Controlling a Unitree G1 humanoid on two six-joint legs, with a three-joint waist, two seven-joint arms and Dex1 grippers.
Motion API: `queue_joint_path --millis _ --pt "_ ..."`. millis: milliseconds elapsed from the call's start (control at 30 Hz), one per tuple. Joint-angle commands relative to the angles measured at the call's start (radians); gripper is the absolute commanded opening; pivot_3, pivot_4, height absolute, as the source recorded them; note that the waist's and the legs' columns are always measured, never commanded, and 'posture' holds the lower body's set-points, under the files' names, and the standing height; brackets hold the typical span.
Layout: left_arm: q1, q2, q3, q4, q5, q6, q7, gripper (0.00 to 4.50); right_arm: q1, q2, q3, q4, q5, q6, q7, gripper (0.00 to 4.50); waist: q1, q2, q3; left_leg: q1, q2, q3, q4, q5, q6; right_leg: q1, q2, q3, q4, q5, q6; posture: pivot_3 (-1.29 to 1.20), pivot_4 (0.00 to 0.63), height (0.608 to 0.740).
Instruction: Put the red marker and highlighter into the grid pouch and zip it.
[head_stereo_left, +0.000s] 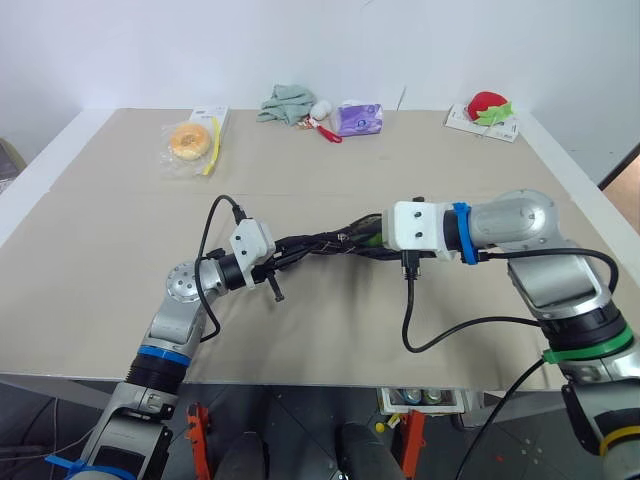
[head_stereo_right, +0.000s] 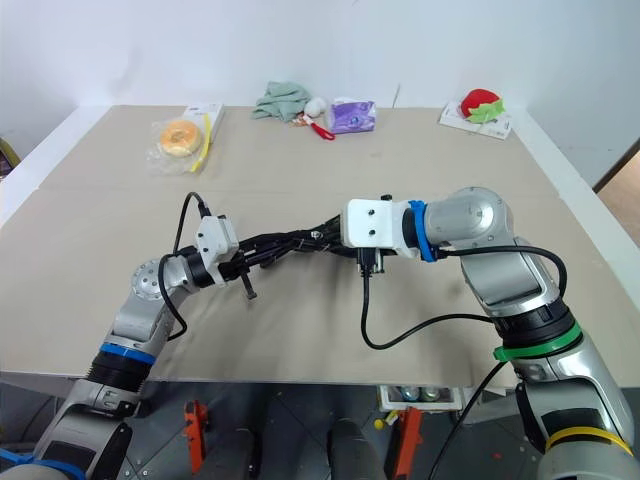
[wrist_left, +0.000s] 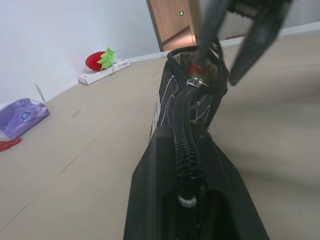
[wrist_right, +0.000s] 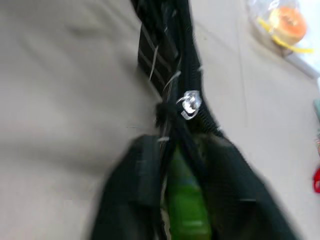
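Note:
The grid pouch (head_stereo_left: 322, 243) hangs stretched between my two grippers, a little above the table (head_stereo_left: 120, 260). My left gripper (head_stereo_left: 286, 254) is shut on its near end, with the closed zipper running away from it (wrist_left: 184, 135). At the far end my right gripper (head_stereo_left: 370, 236) is closing on the mouth of the pouch, its fingers (wrist_right: 135, 195) on either side. The green highlighter (wrist_right: 185, 210) sits inside that mouth, just past the silver zipper slider (wrist_right: 190, 104). A bit of red, which I take for the red marker (wrist_left: 194, 67), shows in the opening; its barrel is hidden.
Along the table's far edge lie a bagged bagel (head_stereo_left: 190, 140), a green cloth (head_stereo_left: 288, 102), a red-and-white handled item (head_stereo_left: 322, 125), a purple pack (head_stereo_left: 358, 118) and a strawberry toy on a white box (head_stereo_left: 487, 108). A black cable (head_stereo_left: 410, 320) dangles below my right wrist.

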Motion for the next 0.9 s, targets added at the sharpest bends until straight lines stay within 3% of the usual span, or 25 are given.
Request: queue_joint_path --millis 33,400,700,900 --pt "0.004 0.006 0.014 -0.056 -0.006 -0.002 0.007 0.00 -0.036 0.001 -0.017 -0.002 -0.004 -0.026 -0.004 0.03 0.000 0.000 0.000 0.000 0.000 0.000 0.000 0.000 0.000 0.000 0.000 0.000 0.000 0.000 0.000 0.00 0.150 0.739" --pt "0.000 0.009 0.017 -0.047 -0.004 -0.006 0.009 0.00 -0.009 -0.073 -0.169 -0.027 0.159 0.129 0.042 0.03 0.001 0.000 0.000 0.000 0.000 0.000 0.000 0.000 0.000 0.000 0.000 0.000 0.000 0.000 0.000 0.00 0.150 0.739" --pt "-0.004 0.008 0.017 -0.043 -0.003 -0.009 0.005 0.00 0.062 -0.224 -0.228 0.231 0.074 0.003 -0.015 0.03 0.001 0.000 0.000 0.000 0.000 0.000 0.000 0.000 0.000 0.000 0.000 0.000 0.000 0.000 0.000 0.00 0.150 0.739" --pt "-0.003 0.009 0.016 -0.042 -0.003 -0.010 0.002 0.00 0.083 -0.266 -0.259 0.316 0.070 -0.043 -0.026 0.03 -0.004 0.000 0.000 0.000 0.000 0.001 0.000 0.000 0.000 0.000 0.000 0.001 0.000 0.000 0.000 0.00 0.150 0.739"
